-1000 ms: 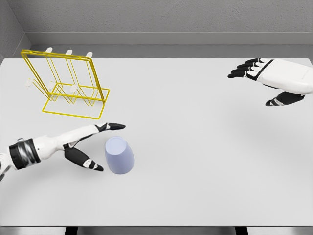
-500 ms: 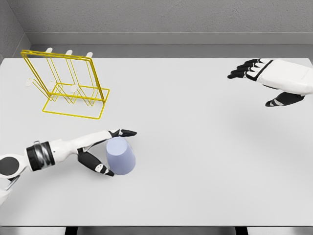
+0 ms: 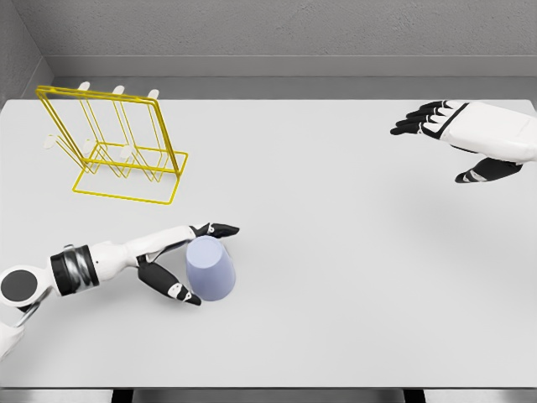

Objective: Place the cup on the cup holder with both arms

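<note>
Head view shows the lavender cup point(image 3: 211, 268) upside down on the white bench point(image 3: 336, 252), its wider rim down and its closed base up. The cup serves as the landmark.

Nearest, just left of the cup, the left robot hand point(image 3: 180, 260) is set around it: the long fingers point(image 3: 214, 228) reach past its far side and the thumb point(image 3: 172, 285) lies along its near left side. Both seem to touch or nearly touch the wall, but the hand is not closed round the cup, and I cannot tell whether any real squeeze is on it. The cup sits on the bench, not lifted.

Well beyond the cup, to its far left, stands the yellow wire cup holder point(image 3: 113, 143) with its pale pegs upright. Far to the cup's right and further back, the right robot hand point(image 3: 457, 134) hangs above the bench, fingers spread, holding nothing.

The risks, as I judge them: a smooth tapered wall may squirt out of a two-sided pinch, or the fingers may shove the cup sideways and tip it before they close. If lifted by a shallow hold it could rotate and drop. Near the holder, a stray finger could catch the thin wire and shift the frame, and the cup's mouth must meet a peg squarely.
</note>
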You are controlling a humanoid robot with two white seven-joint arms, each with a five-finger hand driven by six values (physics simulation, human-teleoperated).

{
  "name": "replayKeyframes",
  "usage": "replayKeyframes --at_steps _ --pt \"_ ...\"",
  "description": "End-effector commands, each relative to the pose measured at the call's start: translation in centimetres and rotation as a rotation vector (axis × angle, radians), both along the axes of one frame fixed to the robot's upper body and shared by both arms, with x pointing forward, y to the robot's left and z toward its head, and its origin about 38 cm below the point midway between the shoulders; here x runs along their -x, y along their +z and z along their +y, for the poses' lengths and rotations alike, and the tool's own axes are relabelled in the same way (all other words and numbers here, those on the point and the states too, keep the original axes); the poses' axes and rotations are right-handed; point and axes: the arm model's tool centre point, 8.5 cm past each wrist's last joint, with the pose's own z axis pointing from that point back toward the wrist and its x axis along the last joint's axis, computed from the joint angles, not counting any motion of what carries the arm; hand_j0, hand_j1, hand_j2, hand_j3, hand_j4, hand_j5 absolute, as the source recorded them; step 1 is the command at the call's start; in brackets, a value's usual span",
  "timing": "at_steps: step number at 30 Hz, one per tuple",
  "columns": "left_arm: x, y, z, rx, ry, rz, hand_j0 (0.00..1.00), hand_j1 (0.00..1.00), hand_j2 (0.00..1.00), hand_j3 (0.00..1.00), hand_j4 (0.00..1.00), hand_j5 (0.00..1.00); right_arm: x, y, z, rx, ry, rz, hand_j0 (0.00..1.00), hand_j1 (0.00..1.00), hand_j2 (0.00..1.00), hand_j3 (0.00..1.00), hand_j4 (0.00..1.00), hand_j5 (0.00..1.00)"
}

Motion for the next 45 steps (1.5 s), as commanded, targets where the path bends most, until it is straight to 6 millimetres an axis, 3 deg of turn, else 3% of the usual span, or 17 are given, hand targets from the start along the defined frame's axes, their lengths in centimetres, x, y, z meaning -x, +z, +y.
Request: replayKeyframes --at_steps 1,5,8,13,28,45 --pt "0.0 0.1 0.0 0.032 0.005 0.02 1.0 1.0 1.0 1.0 1.0 1.0 0.0 0.0 0.0 -0.004 -0.001 0.002 1.0 1.0 1.0 1.0 1.0 1.0" --pt "-0.1 0.1 0.1 0.029 0.009 0.021 1.0 1.0 1.0 1.0 1.0 1.0 0.0 0.0 0.0 -0.004 -0.001 0.002 1.0 1.0 1.0 1.0 1.0 1.0" --pt "0.0 0.1 0.1 0.029 0.006 0.017 0.82 0.82 0.82 0.82 0.82 0.82 0.0 0.0 0.0 -0.004 -0.001 0.002 1.0 1.0 1.0 1.0 1.0 1.0" --pt "0.1 0.1 0.2 0.026 0.005 0.016 0.7 0.7 0.7 0.7 0.7 0.7 0.0 0.0 0.0 -0.006 0.0 0.002 1.0 1.0 1.0 1.0 1.0 1.0" --pt "-0.4 1.4 0.8 0.041 0.005 -0.043 0.65 0.65 0.65 0.65 0.65 0.65 0.0 0.0 0.0 -0.006 -0.001 0.001 1.0 1.0 1.0 1.0 1.0 1.0" --pt "-3.6 9.2 4.4 0.115 0.07 -0.285 0.59 0.59 0.59 0.59 0.59 0.59 -0.1 -0.1 -0.3 -0.004 -0.009 0.008 1.0 1.0 1.0 1.0 1.0 1.0"
